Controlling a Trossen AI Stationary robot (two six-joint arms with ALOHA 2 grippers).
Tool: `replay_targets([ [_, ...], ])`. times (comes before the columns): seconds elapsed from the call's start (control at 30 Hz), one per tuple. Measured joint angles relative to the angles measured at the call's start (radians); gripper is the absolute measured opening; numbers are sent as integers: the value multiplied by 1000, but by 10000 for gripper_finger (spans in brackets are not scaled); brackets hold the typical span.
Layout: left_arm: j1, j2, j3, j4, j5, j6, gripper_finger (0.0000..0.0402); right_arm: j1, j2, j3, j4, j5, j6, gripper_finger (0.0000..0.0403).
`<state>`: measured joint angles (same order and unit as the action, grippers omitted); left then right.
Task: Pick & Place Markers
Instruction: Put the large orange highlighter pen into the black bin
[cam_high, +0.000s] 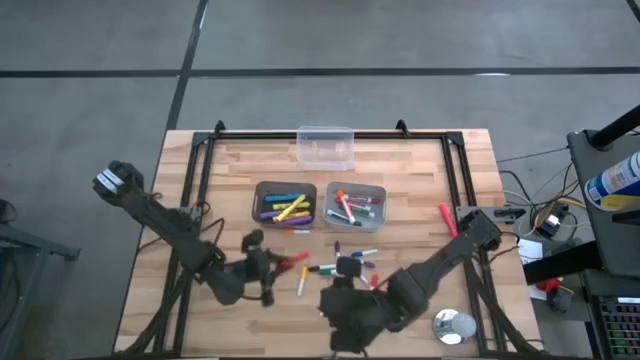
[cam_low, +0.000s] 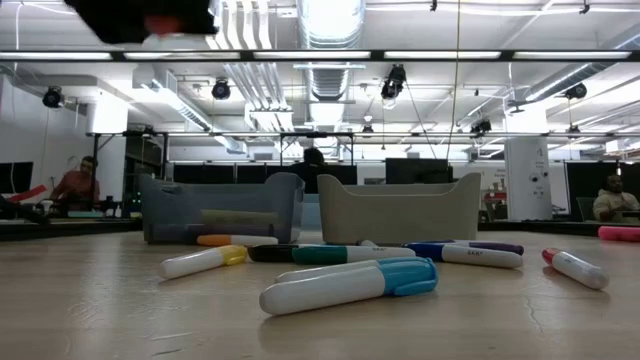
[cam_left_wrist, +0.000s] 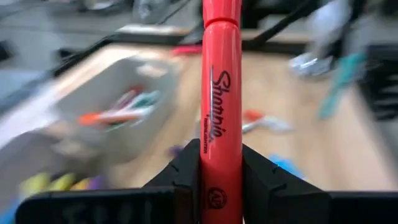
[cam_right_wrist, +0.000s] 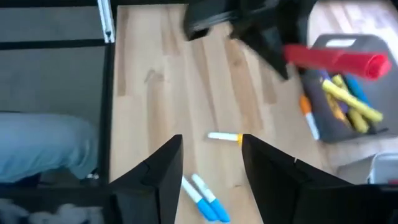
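Two grey bins (cam_high: 285, 203) (cam_high: 356, 204) sat side by side at mid-table, each holding several markers, too crowded to count. One clear container (cam_high: 324, 147) stood at the far edge. Roughly eight loose markers (cam_high: 357, 254) lay near the bins. One silver tape roll (cam_high: 454, 325) lay near right.

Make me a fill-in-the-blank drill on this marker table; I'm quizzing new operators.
1. The left gripper is shut on a ____ marker.
2. The right gripper holds ____.
3. The clear container at the table's far edge is ____.
4. The two grey bins hold ____.

Missing words: red; nothing; empty; markers
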<state>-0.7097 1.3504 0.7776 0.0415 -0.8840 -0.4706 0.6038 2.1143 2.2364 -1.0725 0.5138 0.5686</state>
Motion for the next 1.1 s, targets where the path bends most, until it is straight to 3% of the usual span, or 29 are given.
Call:
replay_targets([
  [0.17, 68, -21, 0, -277, -60, -152, 67, 14, 0, -9, -11, 9, 68, 172],
  [0.3, 169, -24, 0, -418, -46, -209, 67, 41, 0, -9, -7, 9, 85, 173],
  [0.43, 309, -25, 0, -482, 62, -198, 68, 57, 0, -13, 7, 9, 87, 173],
  [0.6, 496, -25, 0, -485, 351, -75, 68, 69, 0, -14, 8, 12, 109, 173],
  [0.67, 560, -25, 0, -486, 424, -56, 68, 71, 0, -14, 9, 9, 126, 173],
  [0.9, 707, -25, 9, -524, 476, -80, 69, 68, 0, -37, 8, 13, 124, 173],
  [1.1, 742, -25, 9, -532, 538, -83, 98, 66, 0, -73, 12, 13, 121, 172],
])
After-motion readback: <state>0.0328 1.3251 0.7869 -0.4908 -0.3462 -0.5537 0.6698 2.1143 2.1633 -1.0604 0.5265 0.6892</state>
